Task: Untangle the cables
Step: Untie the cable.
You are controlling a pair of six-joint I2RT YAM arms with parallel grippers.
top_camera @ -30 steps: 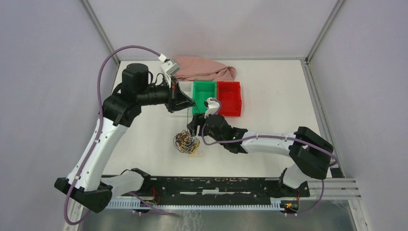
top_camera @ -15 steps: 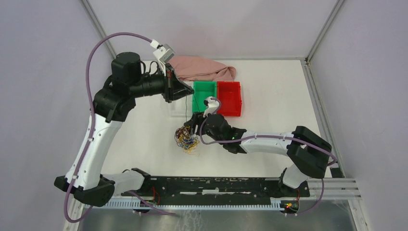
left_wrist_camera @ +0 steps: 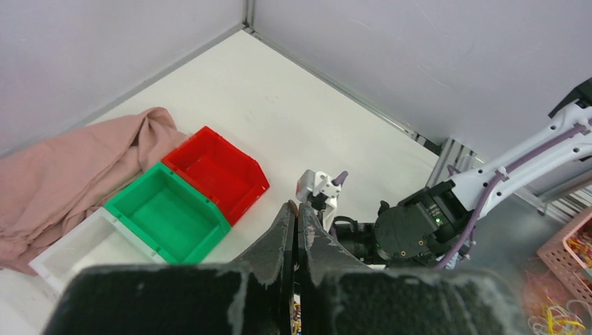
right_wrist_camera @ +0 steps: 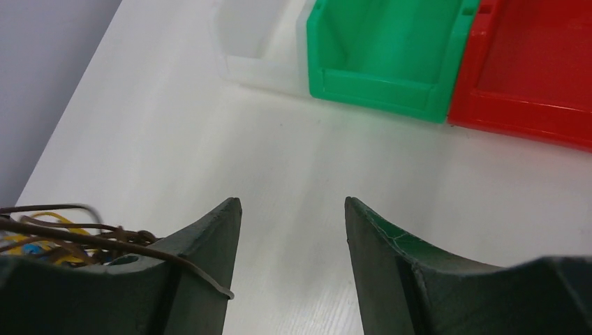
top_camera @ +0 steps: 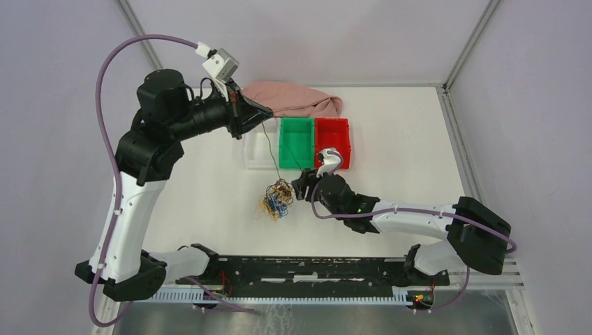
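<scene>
The cables (top_camera: 276, 199) form a small tangle of brown, yellow and blue wires on the white table. One thin dark strand (top_camera: 271, 155) runs up from it to my left gripper (top_camera: 268, 112), which is raised and shut on the strand's end. In the left wrist view the left gripper (left_wrist_camera: 297, 205) has its jaws pressed together, with a brown wire tip showing at their top. My right gripper (top_camera: 300, 185) sits low just right of the tangle, open. The right wrist view shows the right gripper (right_wrist_camera: 292, 206) holding nothing, the cables (right_wrist_camera: 52, 234) left of it and one brown wire draped over its left finger (right_wrist_camera: 202, 251).
A clear bin (top_camera: 260, 148), a green bin (top_camera: 296, 139) and a red bin (top_camera: 333, 142) stand in a row behind the tangle. A pink cloth (top_camera: 297, 100) lies beyond them. A pink basket (left_wrist_camera: 569, 248) with coloured wires sits off the table.
My left gripper has risen up and to the left, drawing the strand out longer. The right gripper has pulled back to the right of the tangle and its jaws have narrowed a little.
</scene>
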